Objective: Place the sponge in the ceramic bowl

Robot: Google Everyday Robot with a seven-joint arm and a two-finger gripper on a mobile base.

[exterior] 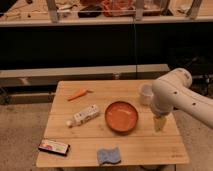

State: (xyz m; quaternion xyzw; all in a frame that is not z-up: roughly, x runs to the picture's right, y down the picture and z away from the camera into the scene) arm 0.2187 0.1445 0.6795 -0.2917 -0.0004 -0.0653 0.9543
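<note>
Blue-grey sponge point(108, 156) lies well apart from wide-open empty gripper point(159, 123), hanging beside ceramic bowl point(121, 117).

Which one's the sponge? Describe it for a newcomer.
On the wooden table, look along the front edge, in front of the orange-red ceramic bowl and left of the gripper hanging over the table's right side. The sponge is the small blue-grey wavy-edged pad, unlike the flat black-and-white packet further left.

White arm point(172, 92) bent, gripper point(159, 123) hanging low frame-right, jaws apart
</note>
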